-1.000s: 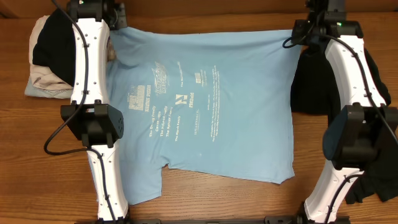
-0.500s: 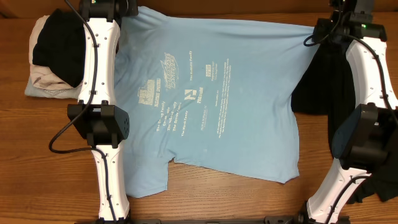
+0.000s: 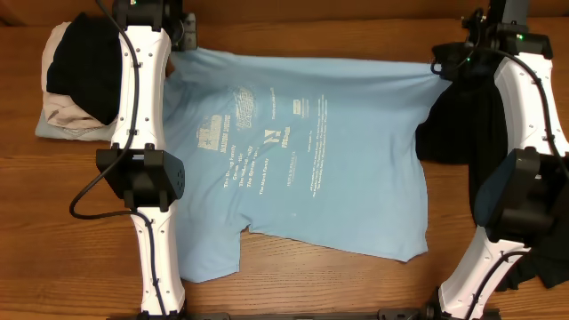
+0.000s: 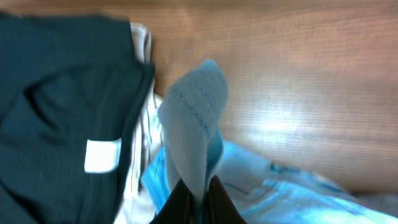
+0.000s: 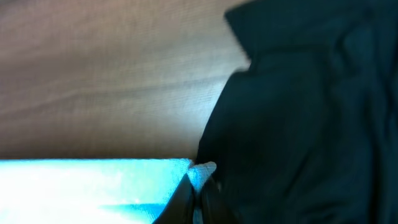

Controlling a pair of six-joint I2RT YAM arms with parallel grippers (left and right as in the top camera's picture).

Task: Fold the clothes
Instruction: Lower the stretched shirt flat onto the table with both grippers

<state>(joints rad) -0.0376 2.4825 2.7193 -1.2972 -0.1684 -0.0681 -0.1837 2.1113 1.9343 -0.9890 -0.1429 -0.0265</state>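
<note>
On table (image 3: 320,36), far side, L tool (image 4: 198,190) & R tool (image 5: 196,186) clamped on T-shirt (image 3: 338,160) corners; long axis L–R.

Bright, even overhead light; both wrist views soft, blurred; pale glare on table (image 4: 280,127)

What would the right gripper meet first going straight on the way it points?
The right gripper pinches the T-shirt corner; beyond that, likely the black garment, bare table close beside it. Depth unclear.
</note>
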